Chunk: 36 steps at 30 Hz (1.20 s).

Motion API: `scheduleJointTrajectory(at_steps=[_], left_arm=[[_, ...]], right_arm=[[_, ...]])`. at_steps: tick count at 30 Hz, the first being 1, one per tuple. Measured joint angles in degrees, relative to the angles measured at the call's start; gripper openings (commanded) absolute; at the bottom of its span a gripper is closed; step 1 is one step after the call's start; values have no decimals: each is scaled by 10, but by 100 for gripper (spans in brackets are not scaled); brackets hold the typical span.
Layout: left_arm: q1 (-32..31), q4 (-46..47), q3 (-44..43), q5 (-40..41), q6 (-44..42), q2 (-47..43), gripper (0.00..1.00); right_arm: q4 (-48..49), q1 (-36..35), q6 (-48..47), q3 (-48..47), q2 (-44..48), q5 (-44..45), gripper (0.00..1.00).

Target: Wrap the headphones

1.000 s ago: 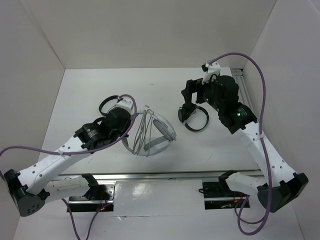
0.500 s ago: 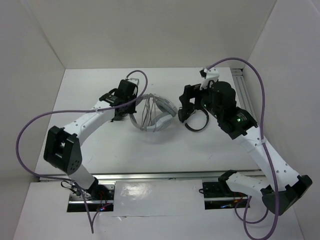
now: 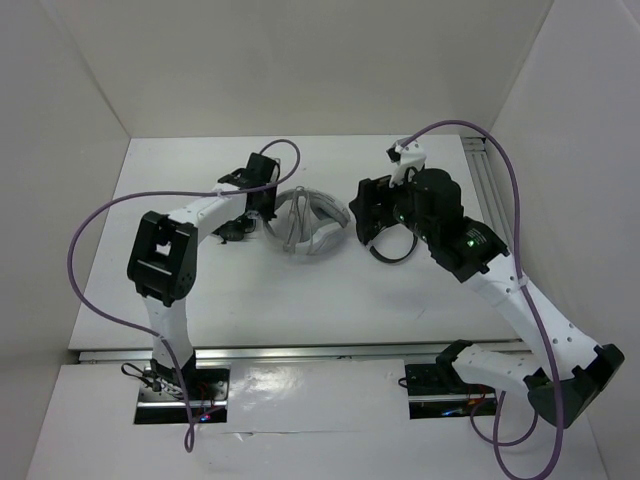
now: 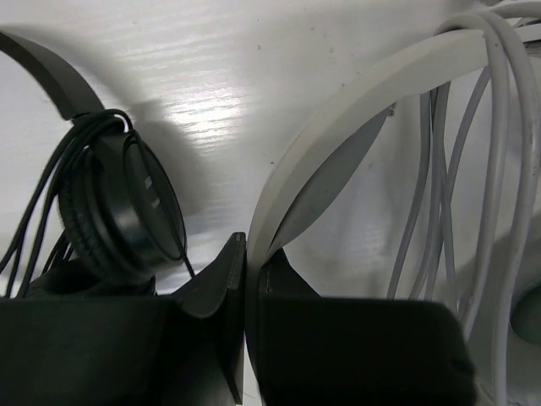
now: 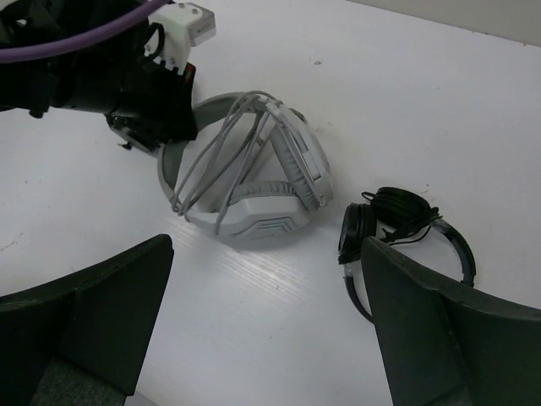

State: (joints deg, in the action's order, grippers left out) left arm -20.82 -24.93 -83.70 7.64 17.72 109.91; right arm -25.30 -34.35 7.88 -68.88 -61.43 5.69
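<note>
Left gripper [image 4: 250, 254] is clamping the headphones [image 5: 262, 211] by the headband edge, while the right gripper [image 5: 266, 254] is hanging spread wide just beside them, gripping nothing. Left wrist view is cropping out both ear cups, showing only a band slice, cable strands and a black headset [image 4: 118, 211] just beside the band. Headphones are lying on the table [image 3: 300, 290], light grey, with thin cable looping across band and cups.

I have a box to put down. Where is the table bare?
Bare table lies between the grey headphones and the near rail, and behind them toward the back wall. Crowded: the middle row, left tool, headphones, black headphones.
</note>
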Motion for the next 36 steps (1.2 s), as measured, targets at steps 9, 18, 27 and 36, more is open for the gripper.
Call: scheduleJointTrajectory(at_steps=[9, 18, 27, 36], left_arm=[[6, -9, -31, -2, 5, 43, 30], [12, -17, -70, -7, 23, 32, 99], [0, -61, -78, 30, 42, -30, 99], [-35, -111, -73, 58, 65, -208, 99]], right_arm=[[-2, -21, 0, -1, -11, 10, 99], [-21, -46, 5, -41, -11, 14, 99], [-39, -85, 13, -66, -11, 45, 99], [-96, -113, 57, -108, -7, 102, 99]])
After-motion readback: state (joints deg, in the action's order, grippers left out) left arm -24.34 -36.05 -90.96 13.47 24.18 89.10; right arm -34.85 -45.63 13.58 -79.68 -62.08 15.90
